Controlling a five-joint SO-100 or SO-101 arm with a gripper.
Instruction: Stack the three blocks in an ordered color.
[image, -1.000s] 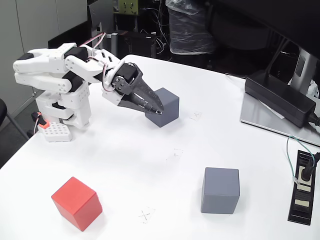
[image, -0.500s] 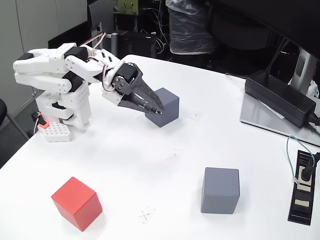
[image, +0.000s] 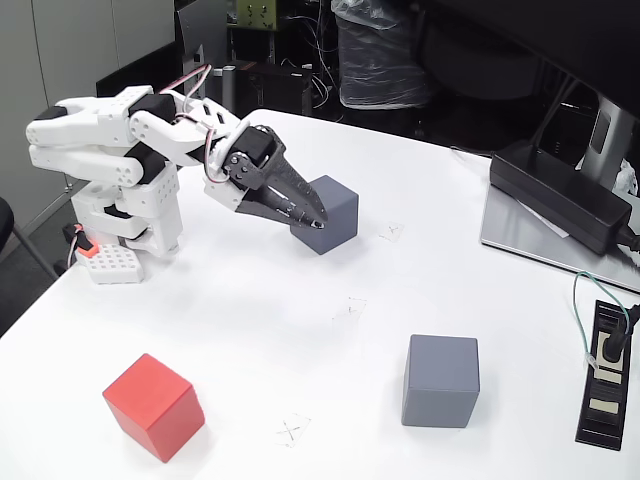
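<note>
In the fixed view, one slate grey block (image: 335, 210) sits on the white table (image: 260, 330) just right of the arm. My gripper (image: 316, 219) reaches out low from the left. Its dark fingers lie together and shut, their tips over the near left face of that block, holding nothing. A second grey block (image: 441, 380) stands at the front right. The red block (image: 155, 405) rests near the front left edge. All three stand apart on the table.
A black power brick (image: 560, 195) lies on a grey plate at the right, and a black power strip (image: 606, 375) with a cable sits at the far right edge. Small pencilled crosses (image: 292, 430) mark the tabletop. The arm's white base (image: 125, 215) stands at the left edge.
</note>
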